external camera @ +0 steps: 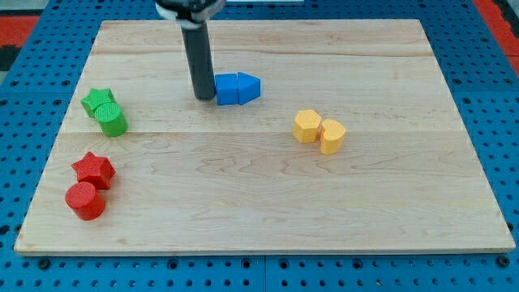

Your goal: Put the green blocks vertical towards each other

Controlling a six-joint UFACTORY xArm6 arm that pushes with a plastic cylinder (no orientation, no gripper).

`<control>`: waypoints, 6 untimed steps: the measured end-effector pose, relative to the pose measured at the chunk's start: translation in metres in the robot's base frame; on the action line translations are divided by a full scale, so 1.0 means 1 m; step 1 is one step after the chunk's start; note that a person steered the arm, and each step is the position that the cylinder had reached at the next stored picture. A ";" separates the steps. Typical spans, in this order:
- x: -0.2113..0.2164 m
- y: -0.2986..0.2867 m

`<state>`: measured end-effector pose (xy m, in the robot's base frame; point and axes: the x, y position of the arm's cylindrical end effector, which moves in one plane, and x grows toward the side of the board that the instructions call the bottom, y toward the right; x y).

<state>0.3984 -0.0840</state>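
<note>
Camera view: upper middle, we see my tip [203,98], a plain rod holding nothing, touching the blue blocks' [237,88] left side. Left of frame, the green star [96,100] and green cylinder [112,120] touch.

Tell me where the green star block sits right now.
The green star block sits near the wooden board's left edge in the camera view, touching the green cylinder block just below-right of it, above the red star block.
</note>
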 end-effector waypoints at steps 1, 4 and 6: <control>0.065 -0.071; 0.000 -0.142; 0.006 -0.185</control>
<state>0.4049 -0.2686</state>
